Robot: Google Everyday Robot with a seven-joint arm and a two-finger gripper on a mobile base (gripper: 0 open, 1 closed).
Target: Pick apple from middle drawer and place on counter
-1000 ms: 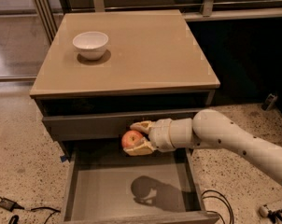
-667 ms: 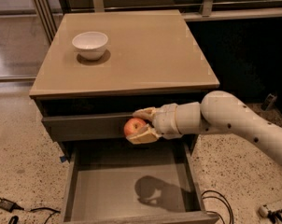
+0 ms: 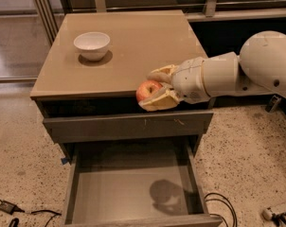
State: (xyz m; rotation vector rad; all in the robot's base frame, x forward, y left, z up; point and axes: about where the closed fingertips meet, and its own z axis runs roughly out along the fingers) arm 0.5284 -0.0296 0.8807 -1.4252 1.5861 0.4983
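Note:
My gripper (image 3: pixel 155 89) is shut on the apple (image 3: pixel 147 89), a small red-orange fruit held between pale yellowish fingers (image 3: pixel 158 102). It hangs at the front edge of the counter (image 3: pixel 129 46), about level with its glossy tan top. The white arm reaches in from the right. Below, the middle drawer (image 3: pixel 133 193) stands pulled open, its dark grey floor bare except for the arm's shadow.
A white bowl (image 3: pixel 92 45) sits on the counter's back left. A closed grey drawer front (image 3: pixel 129 125) with pale scratches lies just under the counter. Black cables (image 3: pixel 218 205) lie on the speckled floor at lower right and lower left.
The gripper has lifted the apple from in front of the upper drawer front up to the counter's front edge and moved a little to the right.

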